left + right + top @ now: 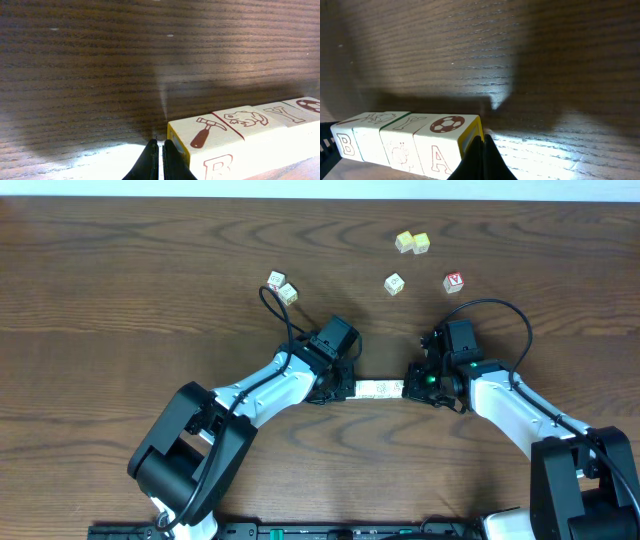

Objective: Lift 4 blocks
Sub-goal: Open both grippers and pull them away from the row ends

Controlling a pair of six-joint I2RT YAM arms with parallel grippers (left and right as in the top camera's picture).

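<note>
Four whitish blocks (380, 389) lie end to end in one straight row between my two grippers. My left gripper (345, 390) is shut, and its closed fingertips (160, 142) press against the yellow end face of the hammer-and-B block (210, 145). My right gripper (410, 388) is shut too, with its tips (482, 137) against the yellow end of the football-and-A block (442, 142). Nothing sits between either pair of fingers. I cannot tell whether the row rests on the table or hangs just above it.
Loose cubes lie farther back on the wooden table (120, 300): a pale pair (281, 286), two yellow-tinted ones (411, 243), a single pale cube (394, 283) and one with a red letter (454, 282).
</note>
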